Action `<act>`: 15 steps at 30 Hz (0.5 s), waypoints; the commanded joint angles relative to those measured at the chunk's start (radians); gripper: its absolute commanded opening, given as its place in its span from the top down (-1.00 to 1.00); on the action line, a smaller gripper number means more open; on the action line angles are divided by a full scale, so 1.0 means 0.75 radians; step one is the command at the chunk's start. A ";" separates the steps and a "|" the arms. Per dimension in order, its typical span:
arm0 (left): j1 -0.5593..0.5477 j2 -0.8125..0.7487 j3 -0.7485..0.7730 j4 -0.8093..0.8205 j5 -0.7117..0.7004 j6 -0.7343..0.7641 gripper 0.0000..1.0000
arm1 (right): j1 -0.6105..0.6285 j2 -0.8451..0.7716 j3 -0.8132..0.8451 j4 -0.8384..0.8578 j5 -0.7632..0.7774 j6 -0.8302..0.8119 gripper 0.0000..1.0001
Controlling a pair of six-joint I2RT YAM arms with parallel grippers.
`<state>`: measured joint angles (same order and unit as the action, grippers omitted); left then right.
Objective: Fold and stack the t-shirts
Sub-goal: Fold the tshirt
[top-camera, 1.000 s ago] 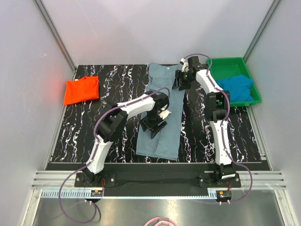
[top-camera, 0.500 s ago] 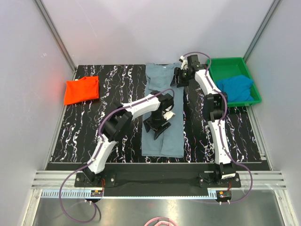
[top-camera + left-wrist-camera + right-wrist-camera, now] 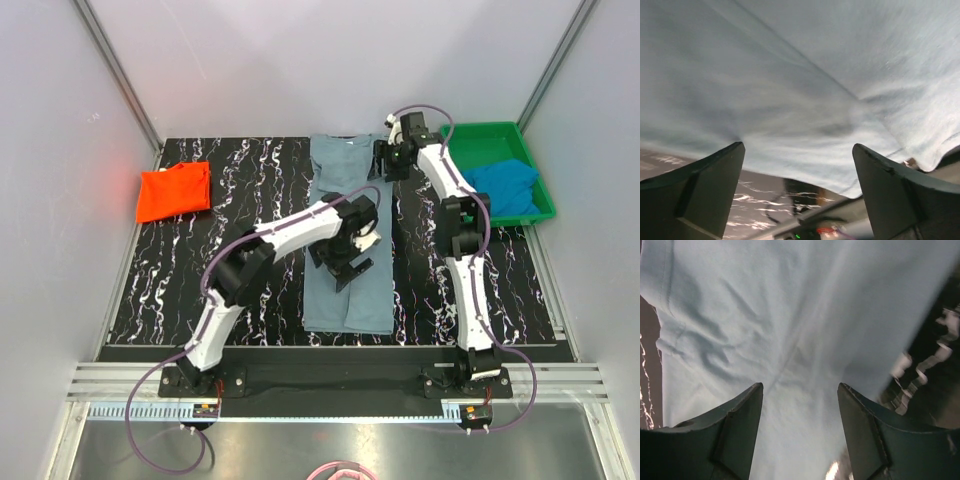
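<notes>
top external view shows the dusty grey-blue t-shirt [image 3: 345, 300] lying as a long narrow strip down the middle of the dark marbled table [image 3: 250, 270], running from the far edge to the near one. its sides look already folded inward, and only the right arm sits along its right flank. the left gripper [image 3: 340, 268] hangs over the middle of the strip, and the left wrist view shows its fingers [image 3: 715, 175] spread wide with cloth beneath them and nothing pinched between. the right gripper [image 3: 384, 162] sits at the far end by the shirt's right edge. its own camera shows its fingers [image 3: 740, 415] parted too, with smooth cloth and a faint seam below and no fabric caught. with one arm at mid-length and one at the far end, i judge the arms are placed to keep the lengthwise fold flat and straight, and the crosswise fold is not yet done. the orange-red t-shirt [image 3: 174, 190] rests folded at the far left of the table, well apart, likely the place for the stack. the bright blue t-shirt [image 3: 500, 187] lies crumpled in the green tray [image 3: 490, 130] at the far right, waiting its turn.
</notes>
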<state>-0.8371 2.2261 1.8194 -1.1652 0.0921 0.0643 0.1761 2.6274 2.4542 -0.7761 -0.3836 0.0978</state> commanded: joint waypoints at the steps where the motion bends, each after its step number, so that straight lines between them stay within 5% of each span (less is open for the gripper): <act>1: 0.042 -0.300 0.041 0.091 -0.174 0.055 -0.98 | -0.016 -0.401 -0.095 0.024 0.192 -0.063 -0.39; 5: 0.185 -0.489 -0.020 0.097 -0.143 0.027 -0.98 | -0.040 -0.754 -0.431 0.033 0.190 0.023 -0.40; 9: 0.316 -0.628 -0.219 0.126 0.048 -0.043 -0.95 | -0.083 -1.038 -0.907 -0.066 -0.062 0.225 -0.38; 10: 0.329 -0.671 -0.298 0.132 0.075 -0.057 -0.89 | -0.091 -1.178 -1.163 -0.049 -0.108 0.280 -0.36; 15: 0.335 -0.790 -0.562 0.165 0.274 -0.145 -0.57 | -0.120 -1.523 -1.780 -0.004 -0.369 0.366 -0.29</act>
<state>-0.5594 1.6478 1.4975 -1.0485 0.1490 0.0105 0.0872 1.5024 1.3128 -0.7399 -0.4923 0.2829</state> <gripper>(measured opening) 0.797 0.652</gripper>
